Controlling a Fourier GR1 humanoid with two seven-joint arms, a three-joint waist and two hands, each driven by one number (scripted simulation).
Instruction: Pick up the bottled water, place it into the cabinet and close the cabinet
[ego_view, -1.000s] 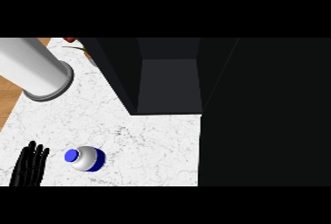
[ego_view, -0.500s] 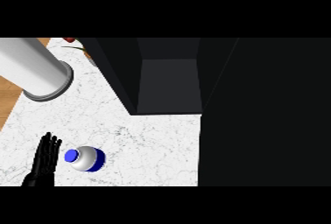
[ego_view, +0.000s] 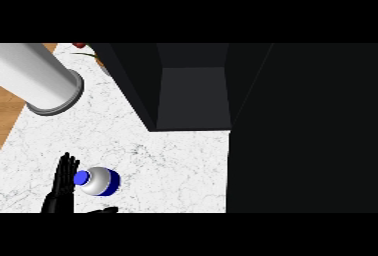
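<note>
Marble counter (ego_view: 170, 165) bears bottled water (ego_view: 97, 181), left hand (ego_view: 60, 187) straight-fingered beside it, wrist cropped.

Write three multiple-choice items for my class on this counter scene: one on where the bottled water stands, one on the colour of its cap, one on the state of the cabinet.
1. Where is the bottled water?
A. inside the cabinet
B. on the white counter, near the view's lower left
C. on the wooden floor

2. What colour is the bottle's cap?
A. red
B. green
C. blue

3. What state is the cabinet in?
A. open, its inside showing
B. shut
C. lying on its side

Answers:
1. B: the bottle stands on the marbled counter, just right of the left hand and apart from the cabinet.
2. C: the round cap facing the camera is blue.
3. A: the dark hollow of the cabinet shows, with nothing visible in it.
</note>
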